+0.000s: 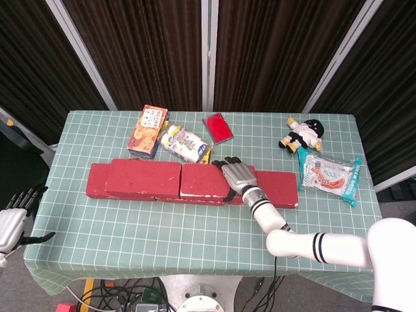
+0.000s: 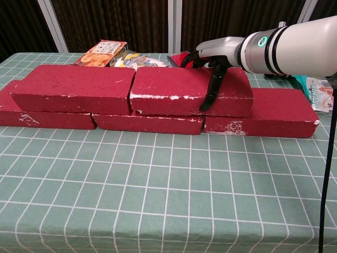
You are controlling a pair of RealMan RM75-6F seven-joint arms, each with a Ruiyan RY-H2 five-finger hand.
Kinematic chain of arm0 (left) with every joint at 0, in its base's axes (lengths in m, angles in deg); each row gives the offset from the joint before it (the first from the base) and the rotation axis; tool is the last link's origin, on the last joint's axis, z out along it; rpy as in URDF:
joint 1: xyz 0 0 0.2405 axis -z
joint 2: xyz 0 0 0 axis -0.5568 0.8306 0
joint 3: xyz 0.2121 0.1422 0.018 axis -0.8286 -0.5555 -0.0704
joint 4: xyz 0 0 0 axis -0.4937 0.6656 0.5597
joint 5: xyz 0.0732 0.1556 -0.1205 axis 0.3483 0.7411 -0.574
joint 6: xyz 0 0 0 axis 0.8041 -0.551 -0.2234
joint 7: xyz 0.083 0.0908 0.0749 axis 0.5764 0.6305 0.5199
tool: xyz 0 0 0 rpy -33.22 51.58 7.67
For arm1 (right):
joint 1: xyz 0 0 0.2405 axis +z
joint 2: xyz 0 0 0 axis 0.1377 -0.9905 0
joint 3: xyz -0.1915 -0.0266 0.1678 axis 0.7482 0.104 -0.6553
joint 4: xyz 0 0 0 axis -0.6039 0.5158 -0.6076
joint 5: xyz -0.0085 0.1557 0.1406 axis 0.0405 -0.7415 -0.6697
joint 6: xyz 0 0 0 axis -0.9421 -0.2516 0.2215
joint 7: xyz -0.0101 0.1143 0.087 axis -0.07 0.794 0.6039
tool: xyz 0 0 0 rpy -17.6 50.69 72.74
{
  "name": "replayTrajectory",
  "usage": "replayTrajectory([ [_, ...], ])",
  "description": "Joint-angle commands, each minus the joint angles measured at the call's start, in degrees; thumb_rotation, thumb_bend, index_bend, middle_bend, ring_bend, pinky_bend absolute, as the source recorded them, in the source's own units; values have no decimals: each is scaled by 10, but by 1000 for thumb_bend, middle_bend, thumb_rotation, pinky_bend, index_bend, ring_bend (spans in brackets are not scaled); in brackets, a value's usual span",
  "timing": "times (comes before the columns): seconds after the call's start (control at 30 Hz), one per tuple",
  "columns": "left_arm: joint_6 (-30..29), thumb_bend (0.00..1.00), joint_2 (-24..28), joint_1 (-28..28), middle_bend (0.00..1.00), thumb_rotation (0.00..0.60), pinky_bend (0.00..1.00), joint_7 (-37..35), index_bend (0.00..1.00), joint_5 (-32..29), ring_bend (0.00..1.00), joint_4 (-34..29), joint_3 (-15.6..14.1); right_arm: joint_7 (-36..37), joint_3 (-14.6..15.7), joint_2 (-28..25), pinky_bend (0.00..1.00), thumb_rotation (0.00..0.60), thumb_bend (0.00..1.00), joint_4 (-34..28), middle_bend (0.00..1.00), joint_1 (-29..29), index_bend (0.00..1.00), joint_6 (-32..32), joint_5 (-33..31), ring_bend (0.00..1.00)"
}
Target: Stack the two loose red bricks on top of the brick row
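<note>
Five red bricks: three in the bottom row (image 2: 258, 112), two stacked on top.
The right hand (image 2: 213, 58) grips the chipped upper right brick (image 2: 179, 90), touching the upper left brick (image 2: 73, 87); the left hand (image 1: 12, 224) hangs open off the table (image 2: 158, 200).

The red bricks (image 2: 184, 92) look matt and rough, with chipped white edges. The counter (image 2: 158, 190) has a checked cloth cover. The snack bag (image 1: 330, 174) is glossy plastic.
</note>
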Motion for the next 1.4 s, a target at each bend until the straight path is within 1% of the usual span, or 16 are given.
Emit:
replayTrajectory([
  [0.03, 0, 88, -1, 0, 0, 600, 0, -2, 0, 0, 0, 1, 0, 4, 1, 2, 0, 600, 0, 1, 289, 2, 177, 2, -1, 0],
  [0.63, 13, 87, -10, 7, 0, 600, 0, 0, 0, 5, 0, 3, -2, 9, 12, 5, 0, 600, 0, 3, 284, 18, 177, 8, -17, 0],
  [1.4, 20, 87, -12, 9, 0, 600, 0, -3, 0, 2, 0, 5, -3, 17, 13, 18, 0, 600, 0, 11, 283, 27, 178, 15, -21, 0],
])
